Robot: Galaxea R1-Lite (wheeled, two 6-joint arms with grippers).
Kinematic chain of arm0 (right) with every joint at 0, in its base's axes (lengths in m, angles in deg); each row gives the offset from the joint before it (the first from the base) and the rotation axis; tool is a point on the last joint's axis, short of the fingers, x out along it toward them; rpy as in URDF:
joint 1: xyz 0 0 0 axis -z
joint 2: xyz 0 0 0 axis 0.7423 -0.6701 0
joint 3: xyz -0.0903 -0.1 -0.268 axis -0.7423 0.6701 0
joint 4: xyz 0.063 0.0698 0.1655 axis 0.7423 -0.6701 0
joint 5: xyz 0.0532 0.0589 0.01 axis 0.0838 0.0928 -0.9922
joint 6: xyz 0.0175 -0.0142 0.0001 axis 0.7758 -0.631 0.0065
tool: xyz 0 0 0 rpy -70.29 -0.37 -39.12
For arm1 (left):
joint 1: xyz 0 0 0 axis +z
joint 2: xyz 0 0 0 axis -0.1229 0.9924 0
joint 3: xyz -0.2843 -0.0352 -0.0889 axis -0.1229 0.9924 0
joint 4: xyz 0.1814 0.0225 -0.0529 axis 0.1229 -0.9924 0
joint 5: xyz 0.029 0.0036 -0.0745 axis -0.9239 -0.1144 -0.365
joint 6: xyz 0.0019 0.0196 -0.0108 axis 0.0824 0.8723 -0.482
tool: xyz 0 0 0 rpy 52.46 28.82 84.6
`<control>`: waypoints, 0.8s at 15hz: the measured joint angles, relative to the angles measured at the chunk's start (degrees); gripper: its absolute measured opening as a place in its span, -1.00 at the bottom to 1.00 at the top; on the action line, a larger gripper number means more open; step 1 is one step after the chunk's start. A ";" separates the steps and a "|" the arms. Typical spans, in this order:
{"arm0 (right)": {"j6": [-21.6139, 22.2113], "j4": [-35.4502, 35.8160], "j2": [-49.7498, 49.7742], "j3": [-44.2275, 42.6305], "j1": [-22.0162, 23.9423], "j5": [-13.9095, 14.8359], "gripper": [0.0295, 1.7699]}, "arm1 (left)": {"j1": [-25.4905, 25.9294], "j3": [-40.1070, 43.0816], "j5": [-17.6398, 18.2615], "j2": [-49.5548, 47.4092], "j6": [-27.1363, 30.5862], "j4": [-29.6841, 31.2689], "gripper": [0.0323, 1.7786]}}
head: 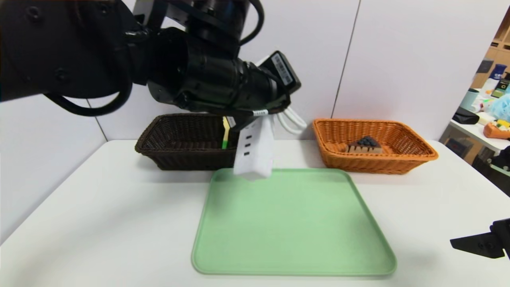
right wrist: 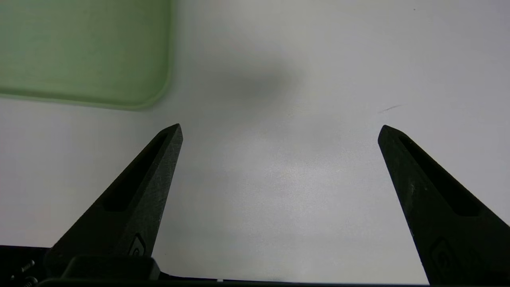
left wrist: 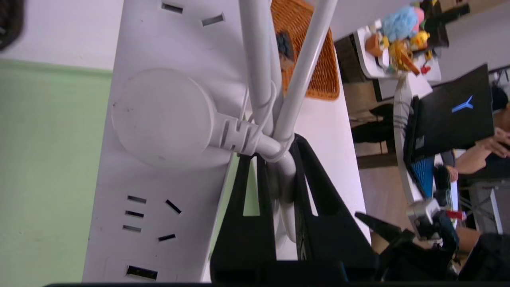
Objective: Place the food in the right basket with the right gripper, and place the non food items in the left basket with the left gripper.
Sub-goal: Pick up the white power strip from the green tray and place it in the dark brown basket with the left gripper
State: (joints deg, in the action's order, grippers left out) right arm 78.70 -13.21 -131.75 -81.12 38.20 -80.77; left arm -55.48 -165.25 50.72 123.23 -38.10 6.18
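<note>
My left gripper is shut on the white cord bundle of the power strip. The strip hangs upright in the air over the far edge of the green tray, beside the dark brown left basket. A yellow spoon with a green handle leans inside that basket. The cake slice lies in the orange right basket. My right gripper is open and holds nothing, low over the bare table at the near right.
A green tray lies mid-table in front of the two baskets, with nothing on it. A white wall stands close behind the baskets. Desks with clutter are off to the right beyond the table edge.
</note>
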 joint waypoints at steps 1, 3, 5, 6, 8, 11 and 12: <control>0.13 -0.02 0.26 -0.09 0.00 0.00 0.92 | 2.47 -0.63 -0.04 -0.15 -0.02 -0.01 -0.81; 0.09 -0.02 0.74 -0.09 0.00 0.02 0.92 | 8.18 -2.01 -0.17 0.18 -0.69 -0.04 -0.81; 0.02 -0.05 1.16 -0.02 0.00 -0.04 0.92 | 14.08 -3.43 -0.26 1.21 -3.19 0.02 -0.81; 0.00 -0.05 1.30 0.00 0.00 -0.04 0.92 | 16.59 -3.75 -0.17 1.78 -5.12 0.00 -0.81; 0.02 -0.05 1.44 0.00 0.00 -0.04 0.92 | 19.59 -4.00 -0.11 2.73 -9.86 -0.09 -0.81; -0.13 -0.02 1.46 0.02 -0.02 -0.06 0.92 | 21.93 -3.62 -0.20 3.74 -19.21 -0.48 -0.81; -0.20 -0.02 1.46 0.07 -0.05 -0.13 0.92 | 22.67 -3.61 -0.41 4.18 -21.83 -0.32 -0.81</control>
State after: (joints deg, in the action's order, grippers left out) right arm 78.50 -13.23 -130.28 -81.05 38.15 -80.91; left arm -32.81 -168.86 50.31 127.41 -59.93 5.86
